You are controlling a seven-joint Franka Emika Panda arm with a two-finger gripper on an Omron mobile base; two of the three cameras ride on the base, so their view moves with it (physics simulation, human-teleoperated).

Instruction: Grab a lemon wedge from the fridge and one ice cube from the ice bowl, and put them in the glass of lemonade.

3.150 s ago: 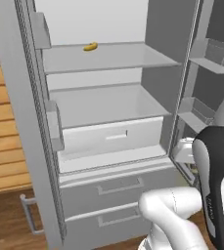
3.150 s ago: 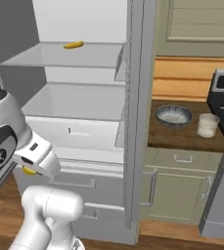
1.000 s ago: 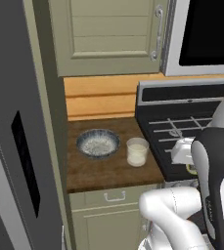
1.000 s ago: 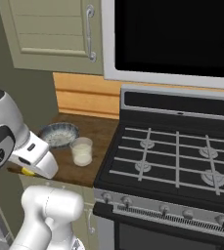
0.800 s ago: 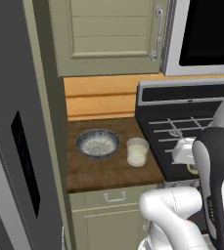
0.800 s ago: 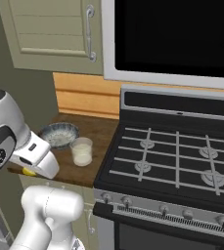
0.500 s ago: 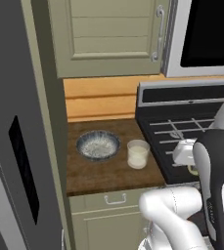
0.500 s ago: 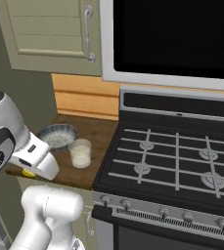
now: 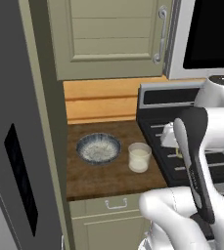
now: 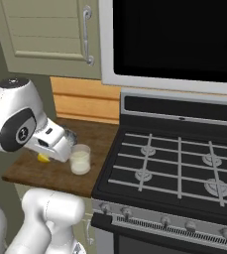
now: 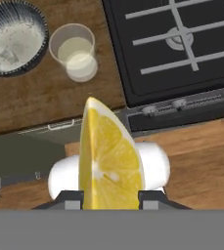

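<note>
I've got the arm [image 9: 201, 161] up close in the left base view: glossy white shells, rounded and bulbous, with a long dark grey panel running down the nearest link like a curved stripe. At the top sits a white cap with a dark round disc on it. From the right base view I see a big white shoulder joint with a dark circular face and a small pale mark in its centre. Below it, more smooth white rounded segments. No cables or screws that I can make out.
</note>
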